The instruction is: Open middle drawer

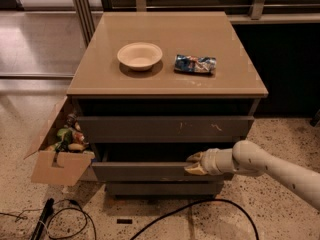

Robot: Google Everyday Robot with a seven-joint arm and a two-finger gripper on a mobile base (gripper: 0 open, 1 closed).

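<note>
The middle drawer [145,172] is a plain dark grey-brown front, the second of three in a low cabinet. It stands out a little from the cabinet, with a dark gap above it. My gripper [194,164] is at the top edge of this front, right of centre. One finger reaches over the edge into the gap and the other lies on the face, so it is half open over the front's edge. My white arm [270,166] comes in from the lower right.
The top drawer front [160,129] has pale scratch marks; a short bottom front [160,188] lies below. On the cabinet top [100,79] stand a white bowl [140,55] and a blue snack bag [195,63]. An open cardboard box [55,166] leans at the left. Cables [65,219] lie on the floor.
</note>
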